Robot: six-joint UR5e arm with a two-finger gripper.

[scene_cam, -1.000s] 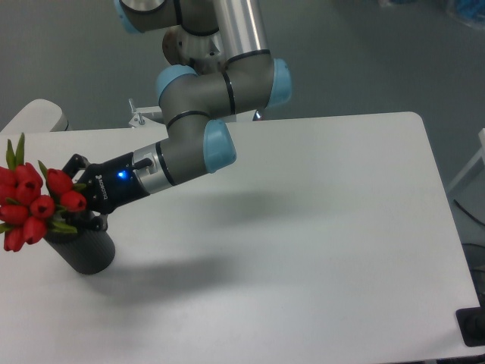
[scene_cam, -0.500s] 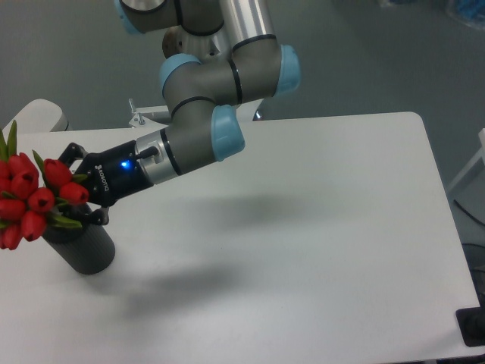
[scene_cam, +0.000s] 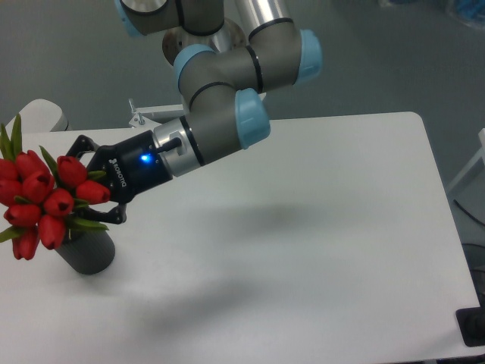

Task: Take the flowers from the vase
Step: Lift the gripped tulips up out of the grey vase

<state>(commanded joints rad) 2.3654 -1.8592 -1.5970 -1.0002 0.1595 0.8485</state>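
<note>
Bench: white top filling most of the frame; it carries the vase at the lower left.
Arm: grey links with light blue caps, reaching from the top centre down to the left; compared with the earlier frames it sits higher and further right.
Flowers: red tulip buds with green leaves at the left edge; raised and shifted right since one second ago, tilted left, the lowest buds overlapping the vase rim.
Vase: dark cylinder at the lower left, position unchanged; less of its upper part is exposed than before.
Pincer: black, blue light lit on its body, clamped on the bunch just above the vase; the stems are hidden behind buds and fingers.
Other items: a metal bracket behind the bench's far edge, upper left; a black object at the lower right corner.
</note>
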